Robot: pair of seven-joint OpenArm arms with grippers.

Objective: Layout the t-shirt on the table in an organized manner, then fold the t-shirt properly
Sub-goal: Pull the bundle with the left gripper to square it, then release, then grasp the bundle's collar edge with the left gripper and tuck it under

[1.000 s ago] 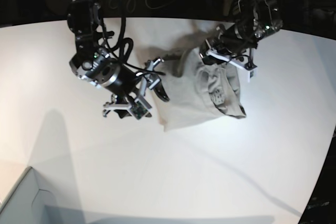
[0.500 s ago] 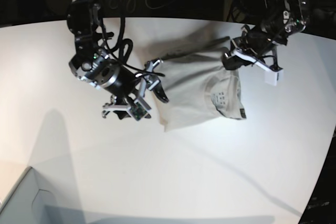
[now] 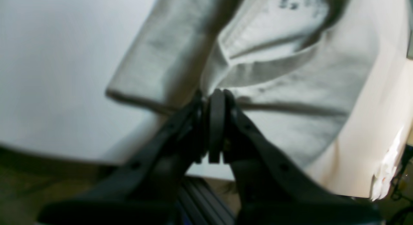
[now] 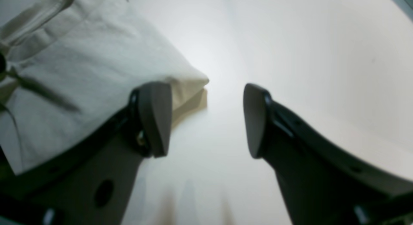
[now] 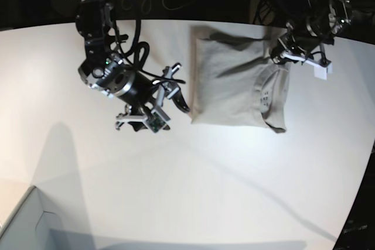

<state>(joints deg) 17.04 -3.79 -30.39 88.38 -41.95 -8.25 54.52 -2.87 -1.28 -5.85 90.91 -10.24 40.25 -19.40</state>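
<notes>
The plain light beige-grey cotton t-shirt (image 5: 234,83) was seen in the base view lying in a roughly folded, rectangular heap on the far part of the large smooth white worktop (image 5: 193,180), with printed markings showing on the layer nearest that view's right. Only this view gave the whole outline of the garment and both arms at once.

The left gripper (image 5: 280,54) was placed at the shirt's far right corner in the base view, but its jaws could not be made out there. In the left wrist view the left gripper (image 3: 215,99) was shown with its black jaws pressed together on a fold of the fabric, beside a short sleeve hem (image 3: 142,99) and the ribbed edge of the cloth; the worktop's curved edge and dark ground below it were also visible here.

The right gripper (image 5: 176,95) was seen in the base view just beside the shirt's left edge, apart from the cloth. In the right wrist view its two dark fingers (image 4: 155,118) were shown spread wide with bare worktop between them and nothing held; a corner of the shirt (image 4: 196,79) lay just behind the left-hand finger.

A pale grey box corner (image 5: 23,226) was visible in the base view, at the near left.
</notes>
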